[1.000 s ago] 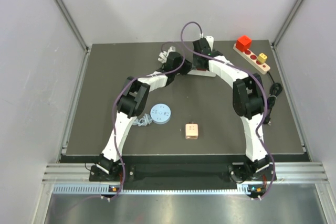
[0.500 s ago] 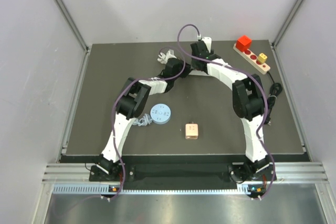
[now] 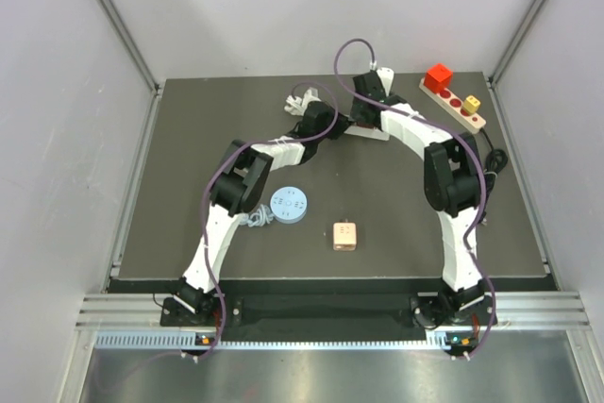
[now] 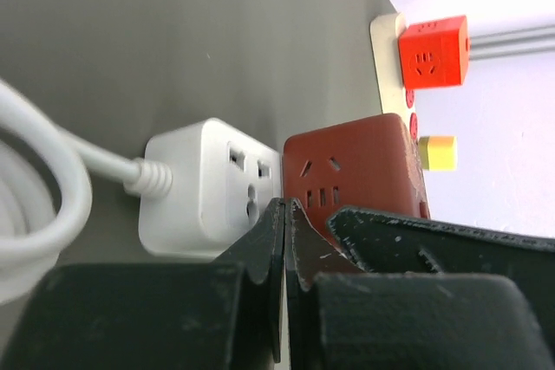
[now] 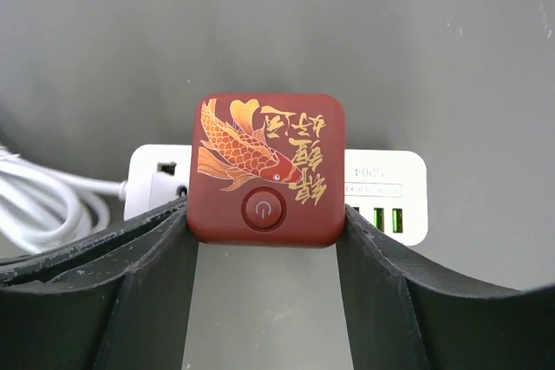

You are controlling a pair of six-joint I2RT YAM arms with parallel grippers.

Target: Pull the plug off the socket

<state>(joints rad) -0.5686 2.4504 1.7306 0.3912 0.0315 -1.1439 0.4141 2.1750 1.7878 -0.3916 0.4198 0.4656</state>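
A dark red cube plug (image 5: pixel 267 169) with a gold koi and a power button sits in the white socket strip (image 5: pixel 386 192) at the back middle of the table. My right gripper (image 5: pixel 267 223) is shut on the plug, one finger on each side. My left gripper (image 4: pixel 286 214) is shut and empty, its tips against the white strip (image 4: pixel 208 188) right beside the plug (image 4: pixel 355 166). In the top view both grippers meet over the strip (image 3: pixel 376 132), the right gripper (image 3: pixel 363 106) and the left gripper (image 3: pixel 332 122), and they hide the plug.
The strip's white cable (image 3: pixel 300 96) coils to its left. A wooden strip (image 3: pixel 465 116) with a red cube and a yellow plug lies back right, with a black cable (image 3: pixel 493 162) at the right edge. A blue disc (image 3: pixel 290 204) and a peach cube (image 3: pixel 344 236) lie nearer.
Both wrists have shifted slightly to the right at the white strip, and the purple cable loop above them has moved. The right gripper stays on the plug.
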